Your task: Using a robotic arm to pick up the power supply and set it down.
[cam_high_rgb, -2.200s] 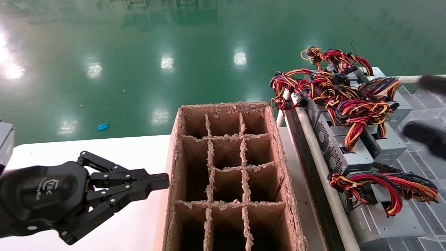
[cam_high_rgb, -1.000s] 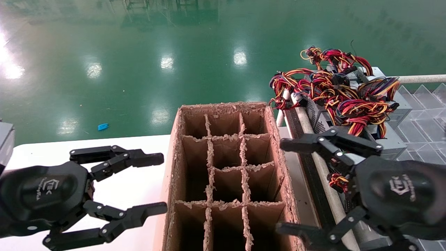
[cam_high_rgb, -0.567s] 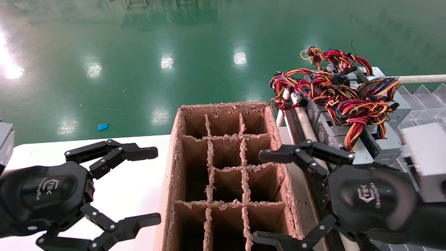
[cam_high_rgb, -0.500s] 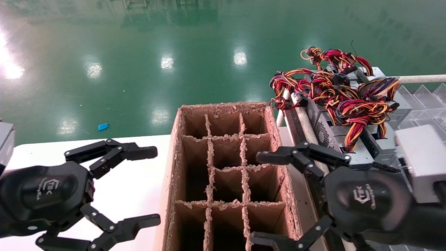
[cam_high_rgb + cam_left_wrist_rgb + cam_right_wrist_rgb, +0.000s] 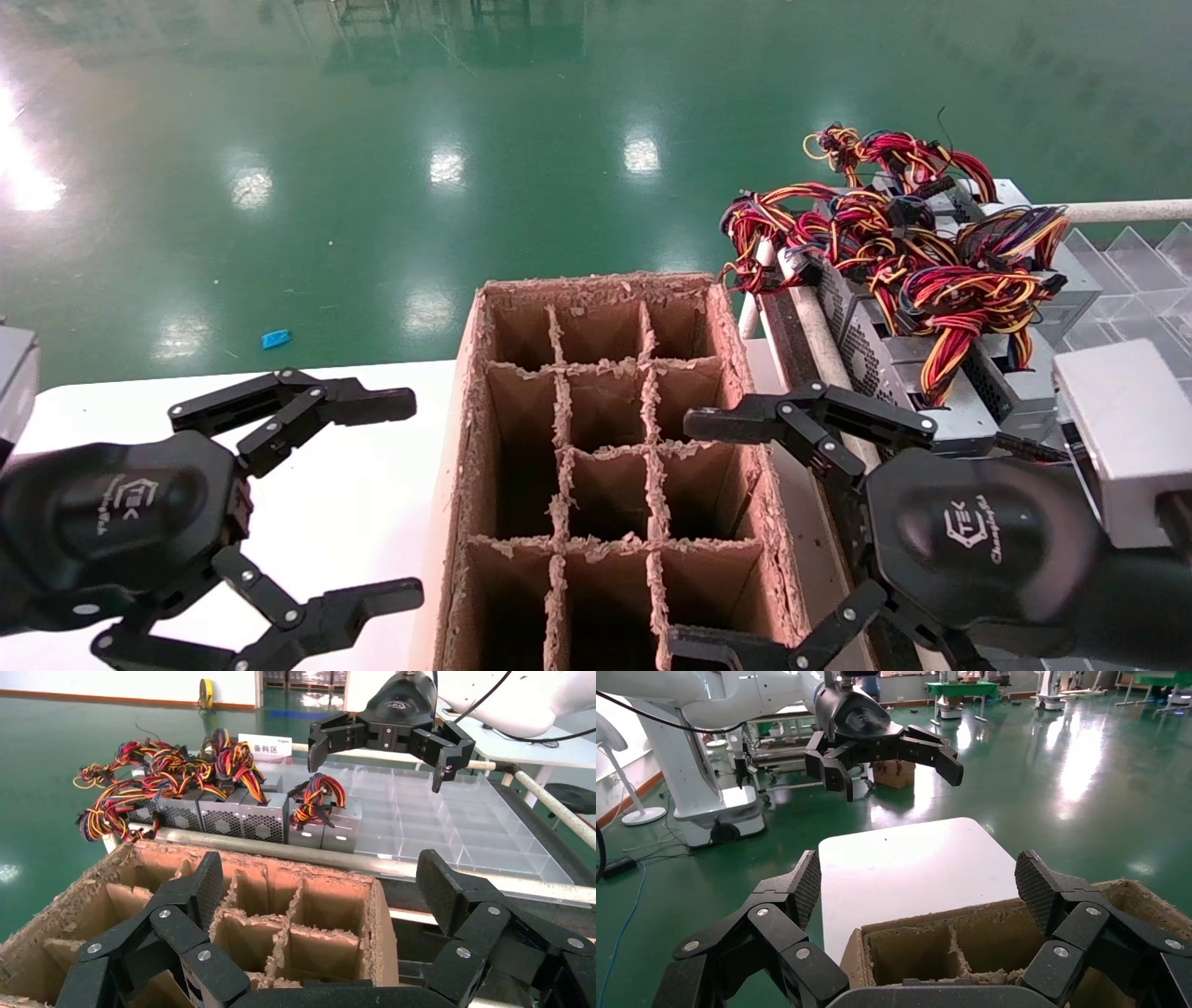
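Trailing red-yellow-black wires, silver power supply (image 5: 931, 410) untouched; right hand (image 5: 712, 531), left hand (image 5: 396, 499) both spread wide, empty.

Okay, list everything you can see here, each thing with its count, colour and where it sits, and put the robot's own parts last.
Cardboard box: one, brown, divided into compartments, all visible ones empty, on the white table in the middle.
Table: one, white, under and left of the box.
Power supplies: several, exact count unclear, silver-grey, in a row on the rack right of the box.
Wire bundles: several, red, yellow, orange and black, tangled on top of the power supplies.
Clear divided tray: one, transparent, beyond the power supplies.
Floor: green, glossy, beyond the table.
Scrap: one, blue, on the floor.
Left gripper: one, black, open, over the table left of the box.
Right gripper: one, black, open, over the box's right edge.
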### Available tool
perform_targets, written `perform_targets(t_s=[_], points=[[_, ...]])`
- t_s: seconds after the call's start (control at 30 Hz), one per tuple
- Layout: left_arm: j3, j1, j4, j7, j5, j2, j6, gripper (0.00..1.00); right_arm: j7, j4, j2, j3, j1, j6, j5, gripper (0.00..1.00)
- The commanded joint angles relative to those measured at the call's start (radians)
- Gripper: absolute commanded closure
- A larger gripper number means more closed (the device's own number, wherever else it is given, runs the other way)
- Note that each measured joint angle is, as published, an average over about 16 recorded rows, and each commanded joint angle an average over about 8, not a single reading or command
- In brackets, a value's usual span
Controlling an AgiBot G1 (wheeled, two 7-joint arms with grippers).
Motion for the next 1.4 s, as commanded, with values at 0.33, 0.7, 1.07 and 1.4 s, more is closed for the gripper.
perform_targets(t_s=[0.33,0.7,1.07,1.4], points=[[0.0,0.0,0.0,0.0,0.0,0.0,0.0,0.0,-0.005,-0.002,0.009,-0.013,0.006,0.005,0.012,0.0],[0.0,0.0,0.0,0.0,0.0,0.0,0.0,0.08,-0.007,-0.003,0.013,-0.018,0.008,0.007,0.017,0.0],[0.0,0.0,0.0,0.0,0.0,0.0,0.0,0.0,-0.007,-0.003,0.014,-0.02,0.009,0.008,0.019,0.0],[0.0,0.0,0.0,0.0,0.0,0.0,0.0,0.0,-0.008,-0.003,0.014,-0.02,0.01,0.009,0.02,0.0]])
